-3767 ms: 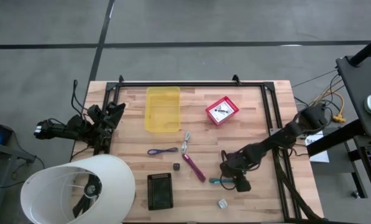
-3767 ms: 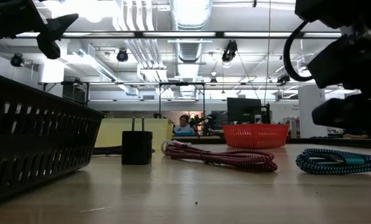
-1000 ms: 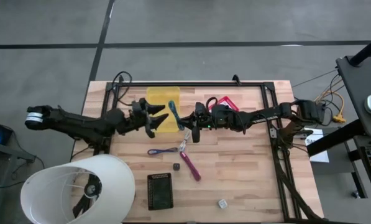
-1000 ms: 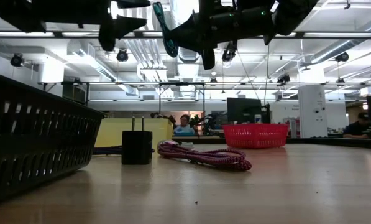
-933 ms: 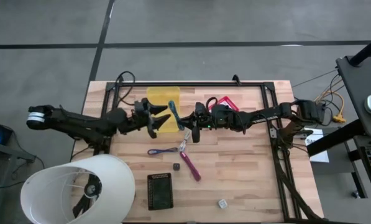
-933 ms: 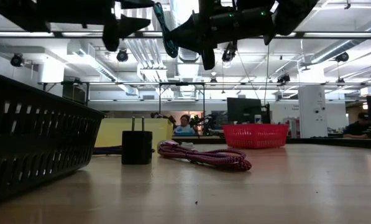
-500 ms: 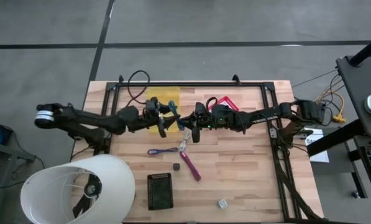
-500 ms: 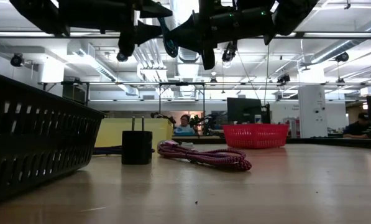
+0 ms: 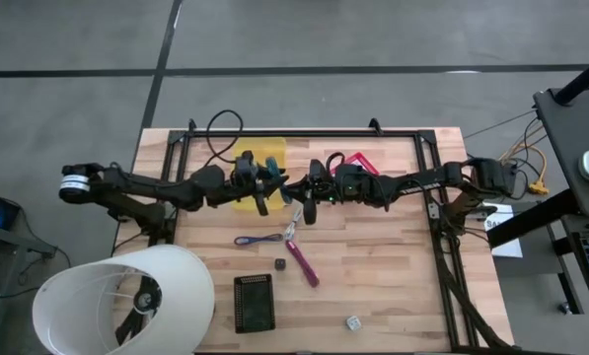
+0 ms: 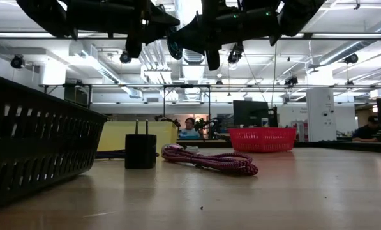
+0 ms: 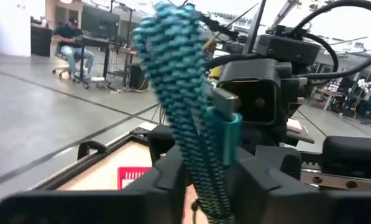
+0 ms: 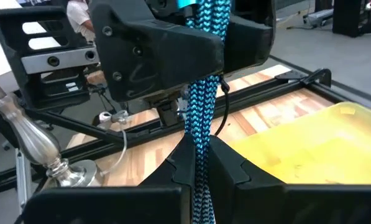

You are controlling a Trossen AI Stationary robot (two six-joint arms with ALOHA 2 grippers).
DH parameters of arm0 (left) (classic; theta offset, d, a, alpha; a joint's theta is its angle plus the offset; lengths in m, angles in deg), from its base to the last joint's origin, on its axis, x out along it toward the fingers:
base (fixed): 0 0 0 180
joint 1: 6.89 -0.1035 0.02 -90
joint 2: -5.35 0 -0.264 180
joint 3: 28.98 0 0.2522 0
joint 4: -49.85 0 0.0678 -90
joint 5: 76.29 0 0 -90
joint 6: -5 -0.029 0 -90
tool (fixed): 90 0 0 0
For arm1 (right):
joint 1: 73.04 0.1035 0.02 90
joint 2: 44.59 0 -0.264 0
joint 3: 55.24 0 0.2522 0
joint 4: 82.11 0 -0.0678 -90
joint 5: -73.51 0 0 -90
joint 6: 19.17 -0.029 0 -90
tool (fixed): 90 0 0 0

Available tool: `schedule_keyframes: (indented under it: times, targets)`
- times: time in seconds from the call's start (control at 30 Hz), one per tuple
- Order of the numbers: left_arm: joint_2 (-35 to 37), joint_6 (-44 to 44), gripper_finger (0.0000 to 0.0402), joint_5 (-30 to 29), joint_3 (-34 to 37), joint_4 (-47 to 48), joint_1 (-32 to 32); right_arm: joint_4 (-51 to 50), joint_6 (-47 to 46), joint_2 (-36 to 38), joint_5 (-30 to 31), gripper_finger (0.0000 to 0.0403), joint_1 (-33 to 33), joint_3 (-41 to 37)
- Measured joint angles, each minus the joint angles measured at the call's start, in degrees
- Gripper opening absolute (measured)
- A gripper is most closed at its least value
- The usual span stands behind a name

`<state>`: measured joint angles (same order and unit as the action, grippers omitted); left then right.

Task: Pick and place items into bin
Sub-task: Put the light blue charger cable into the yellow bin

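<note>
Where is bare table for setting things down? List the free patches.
Widest: the table right of the magenta cable, up to the right rail, short of the clear cube. Smaller: left of the purple cord. Crowded: around the yellow bin, where both arms meet.

Robotics lab or open industrial workshop, my bench in middle. Wooden butcher-block table [image 9: 393, 266] on grey concrete floor [image 9: 77, 49] with dark seam lines. Black metal frame [image 9: 304, 133] bolted around tabletop. Looking across table: exposed ceiling ducts [image 10: 196, 16], pipes, track lights at 12 o'clock. Rows of desks and monitors [image 10: 251, 114] behind (more workstations like mine). Person seated at desk [image 10: 190, 128] in distance; another seated person [image 11: 70, 37] visible past my left wrist.
</note>
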<state>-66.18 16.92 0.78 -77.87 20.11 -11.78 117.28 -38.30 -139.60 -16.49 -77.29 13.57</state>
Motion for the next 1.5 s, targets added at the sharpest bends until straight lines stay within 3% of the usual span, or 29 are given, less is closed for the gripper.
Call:
schedule_keyframes:
  times: [0.1, 0.17, 0.73, 1.17, 1.5]
  targets:
    - [0.2, -0.3, 0.0023, 0.2, 0.0, -0.1, 0.0, -0.2, 0.1, 0.0, 0.4, 0.0013, -0.2, 0.3]
    - [0.3, -0.3, 0.0012, 0.1, 0.0, 0.0, -0.1, -0.2, 0.2, 0.0, 0.4, 0.0013, -0.3, 0.3]
    - [0.4, -1.1, 0.0012, -1.1, 0.1, 2.2, -5.9, -15.1, -0.3, 0.1, -0.7, 0.0069, -0.3, 1.1]
    - [0.4, -0.9, 0.0014, -0.1, 0.3, 17.3, -12.0, -33.5, -0.3, 0.1, -0.7, 0.0070, 0.3, 3.7]
    - [0.4, 0.6, 0.0014, 2.1, 0.3, 29.5, -13.4, -34.8, -0.3, 0.1, -0.6, 0.0064, 0.3, 3.8]
